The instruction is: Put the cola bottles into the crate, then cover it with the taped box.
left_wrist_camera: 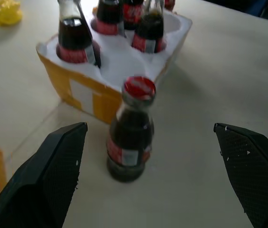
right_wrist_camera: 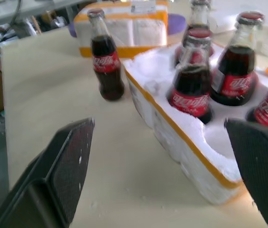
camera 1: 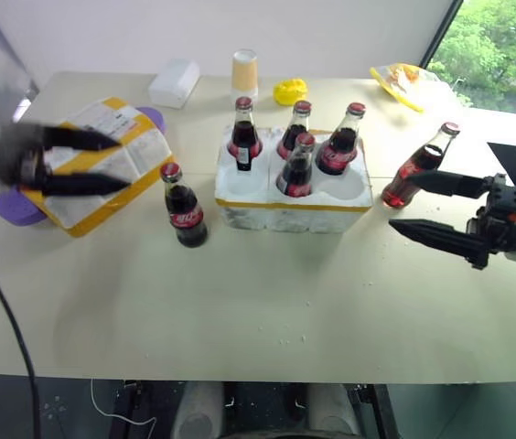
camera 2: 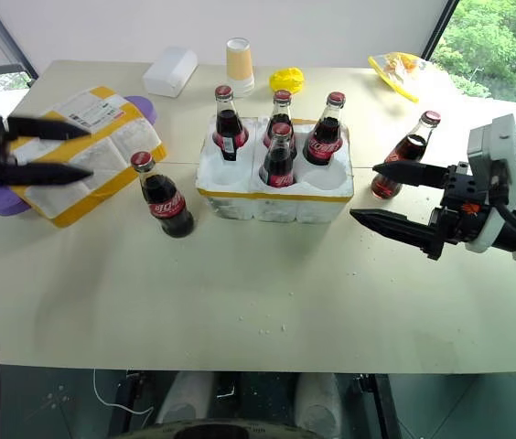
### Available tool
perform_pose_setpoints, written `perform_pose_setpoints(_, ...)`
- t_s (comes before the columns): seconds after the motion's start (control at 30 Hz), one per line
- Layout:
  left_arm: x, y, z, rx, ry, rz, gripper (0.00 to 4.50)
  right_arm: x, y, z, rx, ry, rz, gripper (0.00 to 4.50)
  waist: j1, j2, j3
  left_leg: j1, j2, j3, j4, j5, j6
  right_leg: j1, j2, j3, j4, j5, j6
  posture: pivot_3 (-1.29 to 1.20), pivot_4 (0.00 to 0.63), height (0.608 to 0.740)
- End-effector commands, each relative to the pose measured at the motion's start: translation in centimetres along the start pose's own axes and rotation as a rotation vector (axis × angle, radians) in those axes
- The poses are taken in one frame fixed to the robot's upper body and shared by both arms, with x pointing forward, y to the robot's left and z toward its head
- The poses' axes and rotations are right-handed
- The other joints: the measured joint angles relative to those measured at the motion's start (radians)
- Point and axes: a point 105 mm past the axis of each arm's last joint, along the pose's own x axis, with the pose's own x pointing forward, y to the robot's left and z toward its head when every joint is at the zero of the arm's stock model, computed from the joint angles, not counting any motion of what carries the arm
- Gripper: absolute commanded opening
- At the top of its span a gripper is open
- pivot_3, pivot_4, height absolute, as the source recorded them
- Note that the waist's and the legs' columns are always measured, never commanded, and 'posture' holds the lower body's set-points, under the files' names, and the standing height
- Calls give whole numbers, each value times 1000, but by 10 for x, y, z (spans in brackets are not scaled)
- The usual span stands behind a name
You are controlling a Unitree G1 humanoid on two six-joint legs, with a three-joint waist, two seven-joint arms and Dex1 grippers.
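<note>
Bottle (left_wrist_camera: 129, 130) on table between spread left fingers (left_wrist_camera: 60, 164); right fingers (camera 2: 395, 219) wide, empty.

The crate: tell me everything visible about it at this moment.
The crate is a white styrofoam block with a yellow tape band around its sides, resting flat on the table mid-scene. It has six round wells in two rows. Four cola bottles stand upright in it: three in the far row, one in the near middle well. The two near corner wells are empty. Its rim looks rough and crumbly, with white crumbs on the table in front. Neither gripper touches it.
</note>
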Motion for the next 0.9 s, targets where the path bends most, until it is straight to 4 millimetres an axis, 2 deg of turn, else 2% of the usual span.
perform_pose_setpoints(0.03, -2, -9, -2, 91, -7, 37, 4468, 1, 7, 7, -38, 5, 57, 4500, -1, 0, 0, 0, 0, 0, 0, 0, 0, 0, 0, 0, 0, 0, 0, 0, 150, 740)
perform_pose_setpoints(0.2, 17, -11, -21, 91, -44, 68, 4468, 5, 4, 9, -39, -4, 69, 4500, -1, 0, 0, 0, 0, 0, 0, 0, 0, 0, 0, 0, 0, 0, 0, 0, 150, 740)
perform_pose_setpoints(0.37, 42, 1, -30, 64, -110, 150, 4468, 8, 5, 11, -40, -11, 74, 4500, -1, 0, 0, 0, -1, 0, 0, 0, 0, 0, 0, 0, 0, 0, 0, 0, 150, 740)
perform_pose_setpoints(0.53, 55, 10, -38, 38, -118, 201, 4468, 7, 5, 15, -43, -19, 64, 4500, -2, 0, 0, 0, -1, 1, 0, 0, 0, 0, 0, 0, 0, 0, 0, 0, 150, 740)
perform_pose_setpoints(0.9, 84, 17, -51, 0, -127, 185, 4468, 5, 6, 16, -30, -32, 42, 4500, -1, 0, 0, 0, -1, 0, 0, 0, 0, 0, 0, 0, 0, 0, 0, 0, 150, 740)
